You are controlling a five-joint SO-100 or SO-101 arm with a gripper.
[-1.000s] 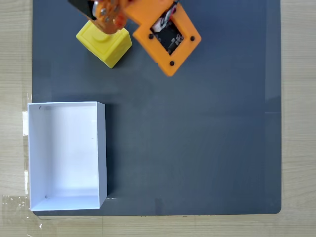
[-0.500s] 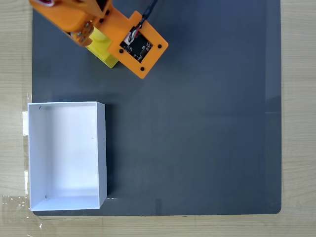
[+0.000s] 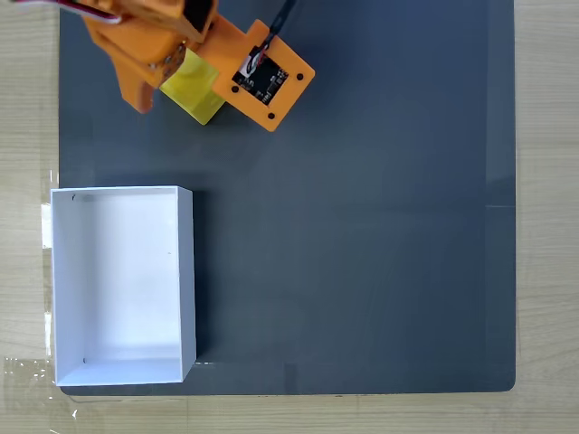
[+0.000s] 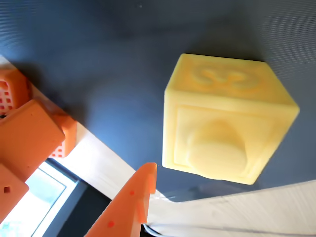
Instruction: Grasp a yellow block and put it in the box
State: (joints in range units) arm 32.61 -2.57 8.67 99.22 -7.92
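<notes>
Wrist view: yellow block (image 4: 229, 126) stud; fixed view: box (image 3: 185, 271).

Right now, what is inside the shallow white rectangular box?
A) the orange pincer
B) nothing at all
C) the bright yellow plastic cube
B: in the fixed view the shallow white rectangular box shows a bare white floor, while the bright yellow plastic cube sits on the dark mat beneath the orange pincer.

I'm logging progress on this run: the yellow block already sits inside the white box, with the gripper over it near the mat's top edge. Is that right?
Not quite. In the fixed view the box holds nothing; the yellow block lies outside it on the dark mat, near the mat's top edge. The rest stands: the gripper is over it there.
</notes>
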